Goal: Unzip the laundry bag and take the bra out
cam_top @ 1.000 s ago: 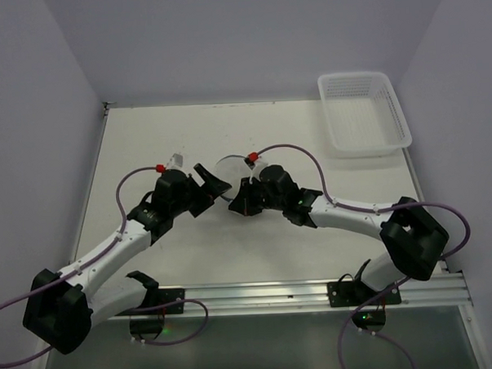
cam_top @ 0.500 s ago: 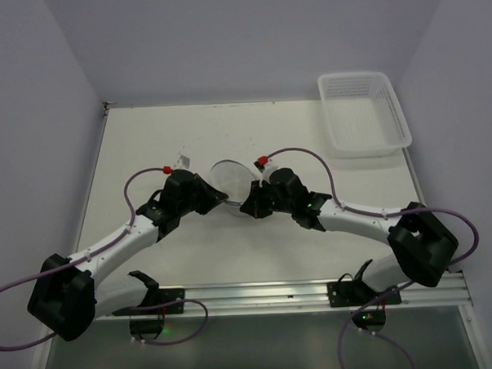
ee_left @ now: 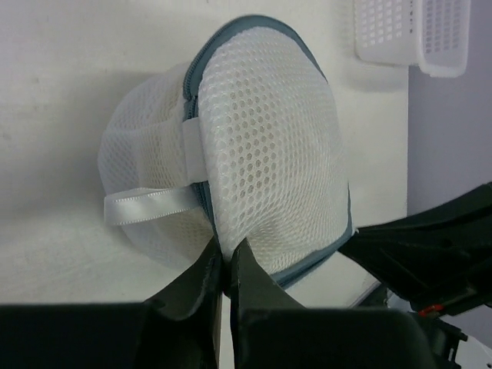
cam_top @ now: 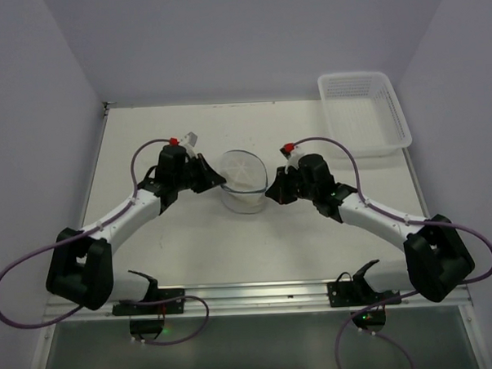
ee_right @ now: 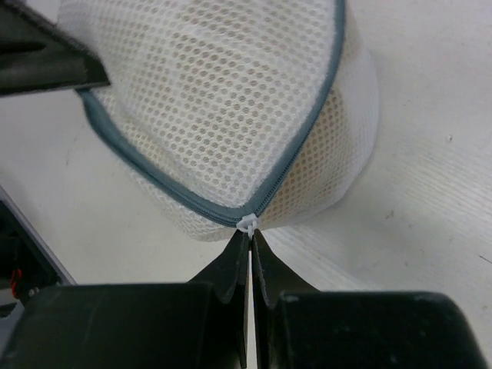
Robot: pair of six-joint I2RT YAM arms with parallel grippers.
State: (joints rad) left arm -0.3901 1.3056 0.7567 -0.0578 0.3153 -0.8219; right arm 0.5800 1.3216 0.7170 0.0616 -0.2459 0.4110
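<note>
Right, starting on the left: my left arm [cam_top: 125, 226] reaches in from the near left corner of the counter [cam_top: 192, 252] and ends at the left edge of the laundry bag [cam_top: 244, 180]. In the left wrist view the left jaws are pressed together, pinching a fold of the white mesh at the bag's [ee_left: 261, 146] lower edge, just right of a white ribbon loop [ee_left: 146, 206] that sticks out from the seam. The grey trim curves over the top of the bag and down its right side.

The bag stands on the counter about midway between the two arms, toward the middle of the surface, rounded like a dome and tipped on its side. Through the mesh I see a pale tan tint, but I cannot tell what is inside.

On the far side of the bag comes my right arm [cam_top: 370, 216], reaching in from the near right corner. In the right wrist view the right jaws are closed with almost no gap, and the small white zipper pull [ee_right: 247, 224] sits right at their tips, pinched between them as far as I can see. From the pull, the zipper line runs up across the bag [ee_right: 223, 115], and the grey trim runs off to the left.

Well apart, at the far right corner, a white lattice basket [cam_top: 365, 110] sits on the counter; its corner shows in the left wrist view [ee_left: 411, 34].
</note>
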